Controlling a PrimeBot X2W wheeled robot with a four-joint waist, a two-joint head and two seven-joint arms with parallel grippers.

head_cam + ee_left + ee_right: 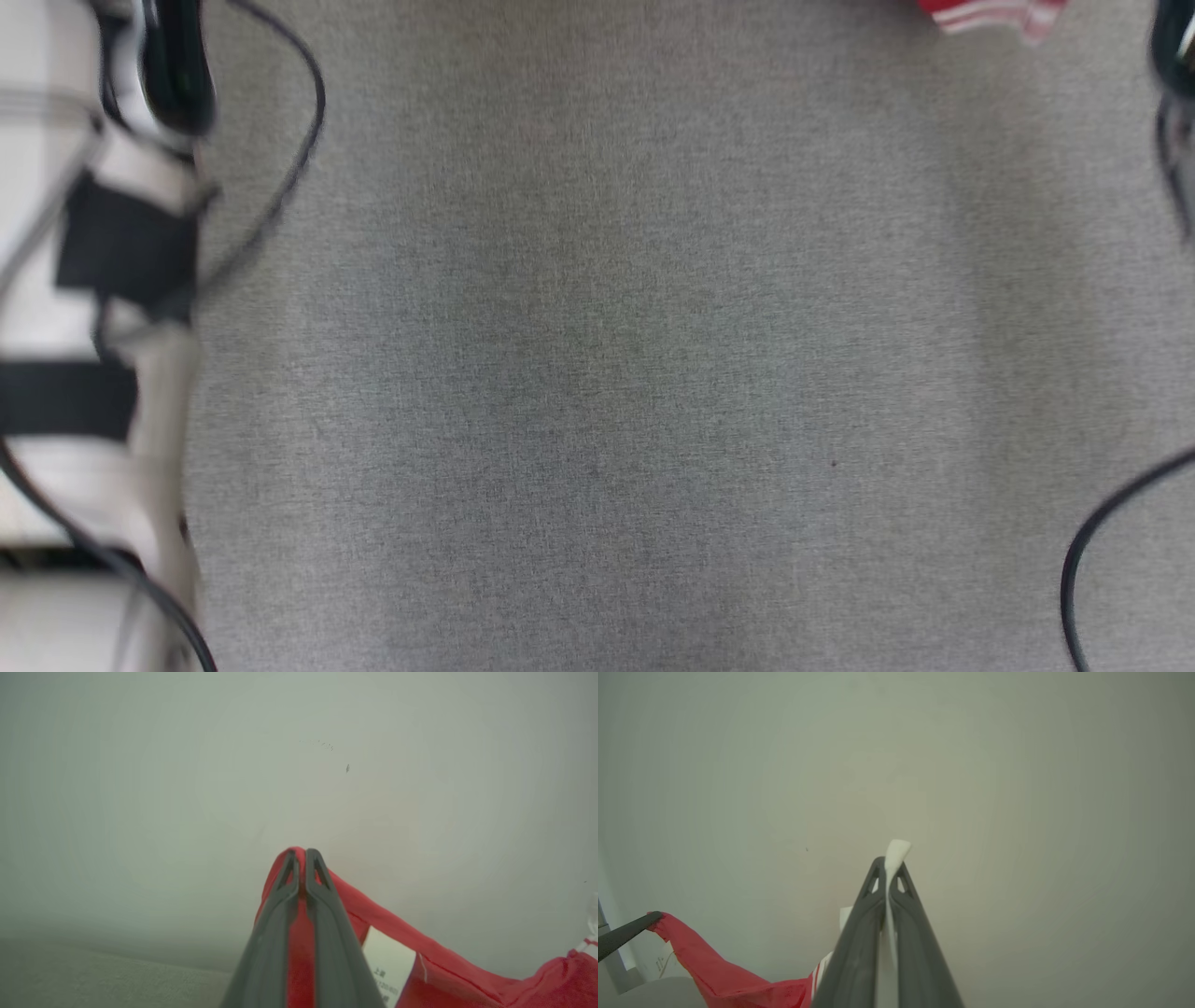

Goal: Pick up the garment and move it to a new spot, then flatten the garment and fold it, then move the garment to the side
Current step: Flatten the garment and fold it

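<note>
The garment (448, 970) is red with white stripes and a white label. In the left wrist view my left gripper (304, 853) is shut on a red edge of it, and the cloth stretches away to the lower right. In the right wrist view my right gripper (889, 861) is shut on a white edge of the garment (728, 980), whose red part hangs to the lower left up to the other gripper's dark fingers (626, 933). A small red and white bit of the garment (994, 14) shows at the top edge of the head view, held above the grey table (597, 373).
My pale left forearm (84, 308) with black bands and a dark cable (299, 140) runs down the left side of the head view. Another dark cable (1092, 541) curves in at the lower right. A plain pale wall (924, 765) lies beyond both grippers.
</note>
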